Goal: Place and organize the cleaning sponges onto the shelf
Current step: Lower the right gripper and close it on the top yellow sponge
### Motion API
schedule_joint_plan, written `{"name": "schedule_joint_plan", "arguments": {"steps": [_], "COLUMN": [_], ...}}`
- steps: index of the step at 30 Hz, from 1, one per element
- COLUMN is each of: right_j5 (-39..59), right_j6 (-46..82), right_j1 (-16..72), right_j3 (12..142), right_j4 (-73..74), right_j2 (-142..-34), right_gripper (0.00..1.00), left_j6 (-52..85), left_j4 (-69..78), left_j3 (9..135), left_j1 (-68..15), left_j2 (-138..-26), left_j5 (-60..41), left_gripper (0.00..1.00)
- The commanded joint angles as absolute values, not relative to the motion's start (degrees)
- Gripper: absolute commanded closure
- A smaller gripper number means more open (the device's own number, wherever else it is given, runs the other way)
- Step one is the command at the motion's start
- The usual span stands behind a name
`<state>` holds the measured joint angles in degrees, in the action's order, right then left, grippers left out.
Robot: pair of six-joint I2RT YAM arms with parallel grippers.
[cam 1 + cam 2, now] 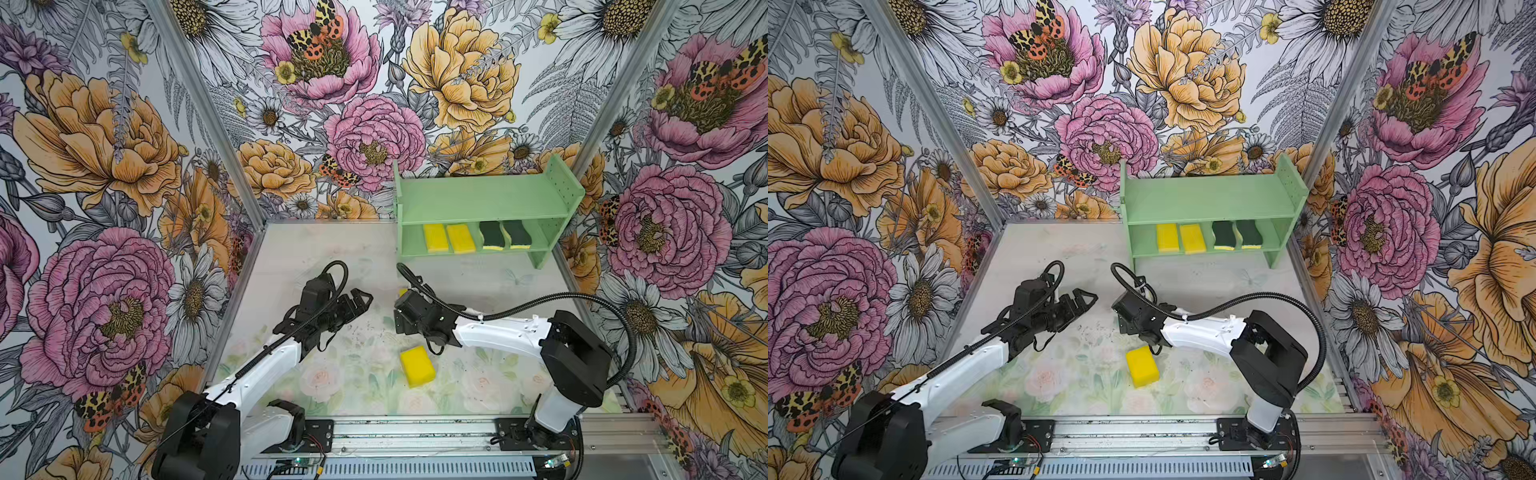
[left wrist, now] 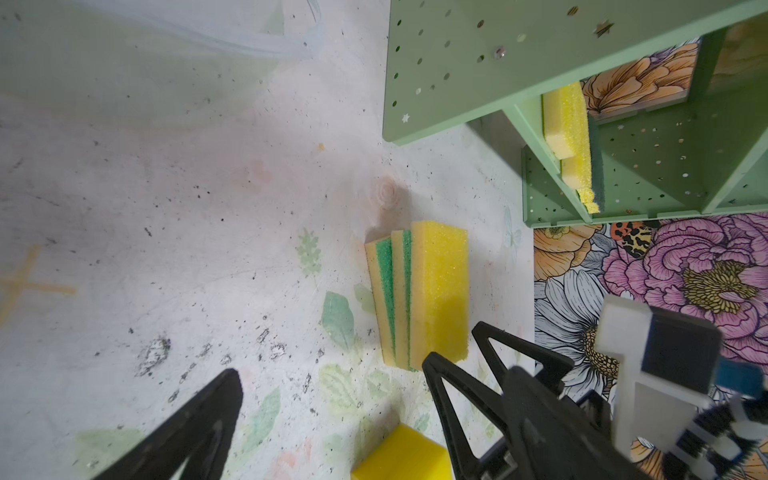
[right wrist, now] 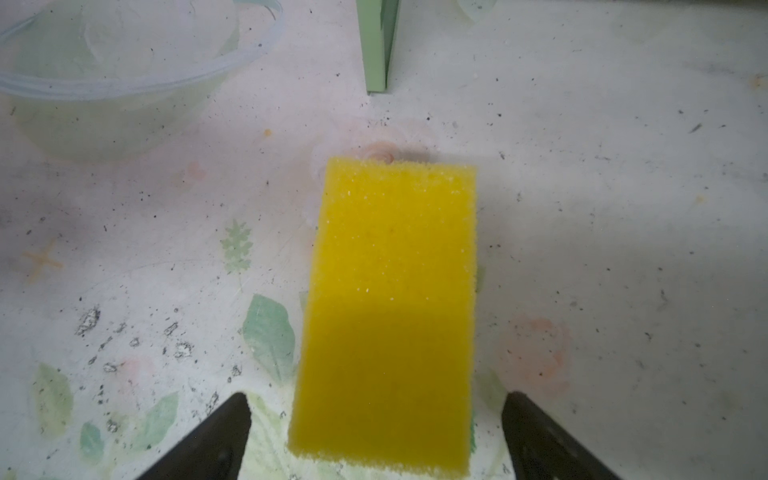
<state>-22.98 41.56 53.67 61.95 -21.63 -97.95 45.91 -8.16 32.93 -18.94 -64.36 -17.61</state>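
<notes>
Spread fingers of the right gripper [image 3: 376,394] straddle the stacked yellow sponge [image 3: 395,291], so closing may drag both teal-topped sponges [image 2: 386,291] along, while the left gripper [image 2: 332,362] gapes empty.

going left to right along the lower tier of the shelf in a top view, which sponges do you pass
Lower tier of the shelf: plain yellow sponge → next plain yellow sponge → wavy dark-green sponge → next wavy dark-green sponge

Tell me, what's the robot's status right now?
Left fingers open, empty. Right fingers open over yellow sponge. Shelf holds four sponges; nothing blocking.
</notes>
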Motion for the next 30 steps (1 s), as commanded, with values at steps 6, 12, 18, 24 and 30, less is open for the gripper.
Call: {"name": "schedule_joint_plan", "arguments": {"steps": [6, 12, 18, 24, 30], "right_j5": [-25.78, -25.83, -26.10, -25.93, -25.89], "right_j6": [41.12, 41.47, 41.40, 42.15, 42.12], "right_j1": [53.96, 53.97, 53.99, 53.97, 53.96], "right_j3": [64.78, 64.44, 64.08, 63.80, 63.30], "right_j4": [-21.27, -21.18, -21.15, -21.01, -20.92], "right_j2": [-100.18, -100.55, -100.99, -100.50, -100.90], "right_gripper": [0.10, 0.13, 0.16, 0.17, 0.18], "left_j6": [44.56, 45.26, 45.79, 46.05, 46.14], "left_j4": [-6.17, -6.06, -6.00, -6.18, -6.57], "left_j3": [31.54, 30.26, 29.55, 29.38, 29.43], "left_j1": [-18.19, -18.12, -18.13, -18.41, -18.65], "left_j2": [-64.96, -63.91, -63.26, -62.34, -61.79], "left_j5": [-19.16, -18.66, -18.59, -18.46, -18.29], "left_gripper": [0.01, 0.01, 0.01, 0.01, 0.01]}}
